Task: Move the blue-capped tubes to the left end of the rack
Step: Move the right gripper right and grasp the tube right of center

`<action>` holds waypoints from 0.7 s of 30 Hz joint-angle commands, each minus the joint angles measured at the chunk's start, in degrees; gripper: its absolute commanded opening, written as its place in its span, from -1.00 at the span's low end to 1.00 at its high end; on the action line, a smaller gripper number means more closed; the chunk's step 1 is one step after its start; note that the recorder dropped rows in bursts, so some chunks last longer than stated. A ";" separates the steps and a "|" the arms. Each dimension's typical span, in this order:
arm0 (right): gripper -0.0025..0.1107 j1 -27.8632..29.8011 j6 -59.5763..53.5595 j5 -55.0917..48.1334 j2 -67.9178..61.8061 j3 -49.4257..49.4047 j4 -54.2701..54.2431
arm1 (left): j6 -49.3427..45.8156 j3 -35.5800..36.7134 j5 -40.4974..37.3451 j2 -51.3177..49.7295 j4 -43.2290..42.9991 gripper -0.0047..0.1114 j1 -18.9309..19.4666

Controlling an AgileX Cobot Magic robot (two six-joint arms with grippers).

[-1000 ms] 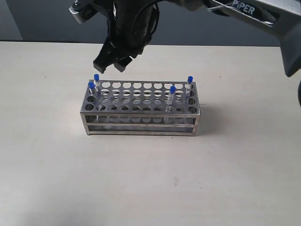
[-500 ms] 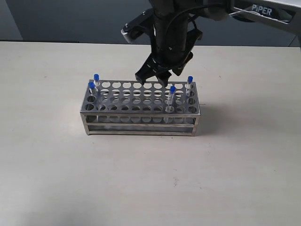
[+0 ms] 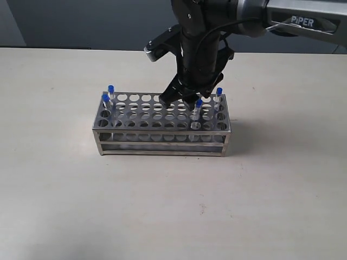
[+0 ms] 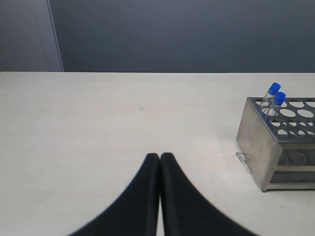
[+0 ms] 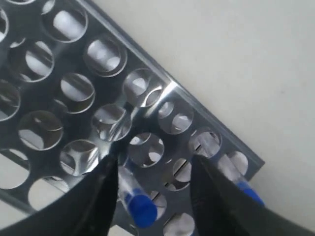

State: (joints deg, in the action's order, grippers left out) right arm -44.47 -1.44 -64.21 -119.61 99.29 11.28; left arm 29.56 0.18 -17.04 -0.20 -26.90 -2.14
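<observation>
The silvery rack [image 3: 162, 132] stands mid-table. Two blue-capped tubes [image 3: 110, 90] [image 3: 105, 99] sit at its left end, and two more [image 3: 199, 104] [image 3: 219, 92] stand near its right end. My right gripper [image 3: 181, 97] hangs open just above the rack's top plate, beside the nearer right-end tube. In the right wrist view that tube [image 5: 140, 209] stands between the open fingers [image 5: 104, 196], close to one of them; the other tube [image 5: 248, 191] lies outside the far finger. My left gripper [image 4: 160, 156] is shut and empty over bare table, off the rack's [image 4: 275, 147] left end.
The rack's many other holes hold nothing. The right arm's dark body [image 3: 203, 38] reaches in from the upper right over the rack's back. A dark wall [image 4: 177, 34] runs behind the pale table [image 3: 162, 206].
My right gripper has travelled from above the rack's left end to its right part and dropped lower, coming down around the nearer right-end tube. The tubes have not moved.
</observation>
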 commanded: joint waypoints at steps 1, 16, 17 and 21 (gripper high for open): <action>-0.26 1.26 0.58 1.22 0.16 -0.32 0.06 | 0.03 -0.18 0.29 0.20 0.06 -0.90 -0.36; -0.40 1.74 -1.52 -0.46 0.16 -0.32 -3.93 | 0.03 -0.18 0.29 0.20 0.06 -0.90 -0.36; -0.31 1.74 -1.52 -0.76 0.16 -0.32 -3.88 | 0.03 -0.18 0.29 0.20 0.06 -0.90 -0.36; -0.14 1.74 -1.52 -1.57 0.16 -0.32 -3.88 | 0.03 -0.18 0.29 0.20 0.06 -0.90 -0.36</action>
State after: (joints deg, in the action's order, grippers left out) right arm -43.05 -2.50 -65.15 -119.61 99.24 6.90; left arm 29.56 0.18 -17.04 -0.20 -26.90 -2.14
